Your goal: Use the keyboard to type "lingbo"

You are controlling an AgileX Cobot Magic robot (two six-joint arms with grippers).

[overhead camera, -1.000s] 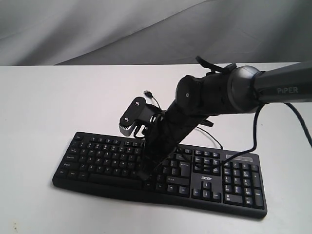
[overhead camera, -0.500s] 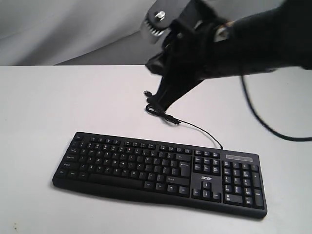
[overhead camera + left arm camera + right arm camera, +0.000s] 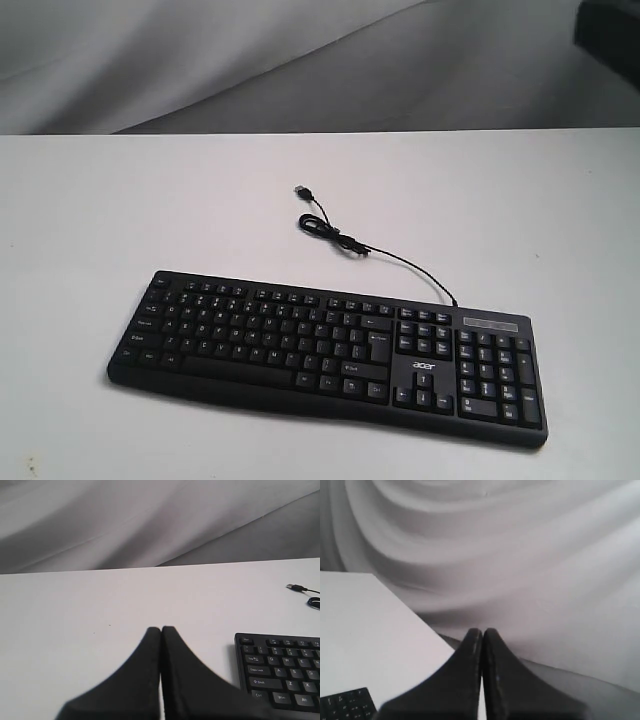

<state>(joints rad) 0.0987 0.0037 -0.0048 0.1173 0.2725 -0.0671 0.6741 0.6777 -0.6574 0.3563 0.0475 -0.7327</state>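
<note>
- Found the wide black plastic keyboard with white legends [image 3: 330, 345] lying flat on the white tabletop [image 3: 100, 200], near its front edge, number pad on the right arm's side.
- Traced its thin black cable [image 3: 400, 262] from the back edge through a loose loop to a USB plug [image 3: 301, 190] lying free on the table, well apart from the keys.
- Saw the left gripper [image 3: 161, 630] with both black fingers pressed together and nothing between them, poised over bare table just beside the keyboard's Esc-and-Ctrl end.
- Saw the right gripper [image 3: 482, 631] likewise pinched tight and empty, raised and aimed at the grey draped cloth [image 3: 520, 555]. Only a keyboard corner shows at that view's edge.
- No gripper over the keys in the exterior view. Cannot tell which letters of "lingbo" are already in.
- Judged best: use one closed fingertip pair as a single stylus.
- Take l, i, n and o with the right arm. Reach g and b, mid-board, with whichever arm is nearer.
- Come straight down on the key centre. Keys are packed close, so an off-centre hit likely catches a neighbour.
- Press briefly, then lift clear before moving sideways, to avoid repeats and dragging.
- Keep force vertical. The loose board on a smooth top probably slides under a slanted push.
</note>
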